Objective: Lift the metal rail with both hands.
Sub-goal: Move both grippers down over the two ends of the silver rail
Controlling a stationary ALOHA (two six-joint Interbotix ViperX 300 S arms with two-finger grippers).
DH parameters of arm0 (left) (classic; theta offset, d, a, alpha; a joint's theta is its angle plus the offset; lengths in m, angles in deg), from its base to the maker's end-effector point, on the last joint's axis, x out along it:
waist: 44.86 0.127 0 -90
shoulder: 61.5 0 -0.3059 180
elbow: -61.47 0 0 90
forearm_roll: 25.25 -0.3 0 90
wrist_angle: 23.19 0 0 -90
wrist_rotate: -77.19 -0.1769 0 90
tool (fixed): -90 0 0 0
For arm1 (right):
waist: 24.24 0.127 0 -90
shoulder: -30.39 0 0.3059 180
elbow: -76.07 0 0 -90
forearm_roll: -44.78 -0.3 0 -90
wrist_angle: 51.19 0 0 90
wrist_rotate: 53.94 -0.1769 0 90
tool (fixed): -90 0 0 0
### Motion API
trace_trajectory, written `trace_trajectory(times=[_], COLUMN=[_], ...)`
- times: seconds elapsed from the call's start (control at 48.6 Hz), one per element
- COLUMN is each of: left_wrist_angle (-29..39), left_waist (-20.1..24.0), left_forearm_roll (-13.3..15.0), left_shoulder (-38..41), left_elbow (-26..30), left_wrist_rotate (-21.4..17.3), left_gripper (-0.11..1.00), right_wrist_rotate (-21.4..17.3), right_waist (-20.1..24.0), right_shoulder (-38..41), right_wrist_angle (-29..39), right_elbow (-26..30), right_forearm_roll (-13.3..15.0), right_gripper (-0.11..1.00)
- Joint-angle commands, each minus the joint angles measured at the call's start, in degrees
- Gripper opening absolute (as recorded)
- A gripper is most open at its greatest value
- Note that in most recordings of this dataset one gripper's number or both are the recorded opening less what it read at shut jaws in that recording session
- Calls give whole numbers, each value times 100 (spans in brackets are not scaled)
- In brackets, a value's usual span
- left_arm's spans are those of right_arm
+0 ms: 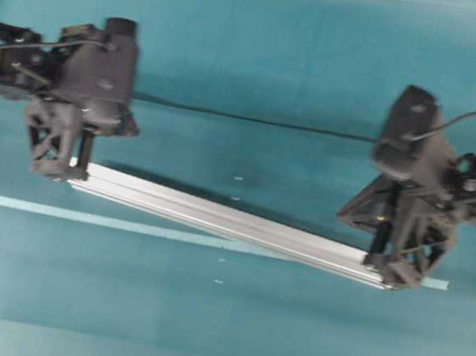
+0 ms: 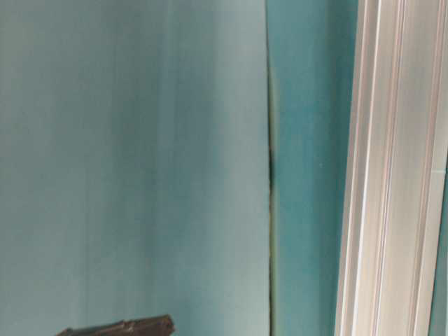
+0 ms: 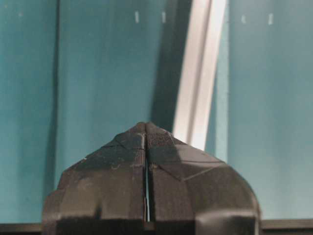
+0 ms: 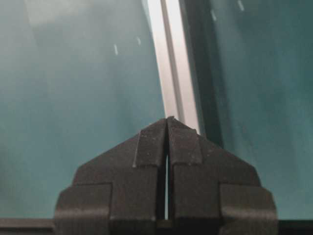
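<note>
- Broadly, the teal worktop [image 1: 265, 73] is spanned across the middle of the frame by the metal rail [image 1: 231, 218], slanting down to the right.
- At each end, left gripper [image 1: 64, 169] and right gripper [image 1: 392, 270] are seen with fingers closed above the rail.

Overhead view: looks straight down on the teal table [image 1: 268, 55], taking in both arms. Table-level view: very close to the metal rail [image 2: 392, 168]. Wrist views: each looks out over its own closed fingertips along the rail, which all four views share.
</note>
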Motion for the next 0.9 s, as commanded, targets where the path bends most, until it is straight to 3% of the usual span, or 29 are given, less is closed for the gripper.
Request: trace_trajectory(times=[0.0,0.226,0.35,0.432,0.535,0.637,0.72,0.781,0.884], left_wrist_angle=[105,264,272,272,272,281,281,281,272], left_waist=[26,-88,-88,-97,-132,-185,-281,-334,-396], left_forearm_roll=[0,-9,-9,-9,-9,-9,-9,-9,-9], left_shoulder=[167,360,352,360,360,387,404,439,527], left_elbow=[264,264,229,211,158,114,53,0,-105], left_wrist_rotate=[-18,-53,-44,-53,-62,-62,-70,-18,18], left_gripper=[-5,-5,-5,-3,4,24,49,68,93], right_wrist_rotate=[9,18,26,53,79,149,255,316,404], right_waist=[44,18,18,18,9,35,35,35,44], right_shoulder=[193,571,721,844,967,1072,1151,1195,1239], right_wrist_angle=[132,800,940,976,993,1055,1081,1063,1072], right_elbow=[237,413,475,492,492,475,457,466,492], right_forearm_roll=[0,88,88,88,88,97,97,97,97], right_gripper=[-2,1,9,20,46,76,93,99,99])
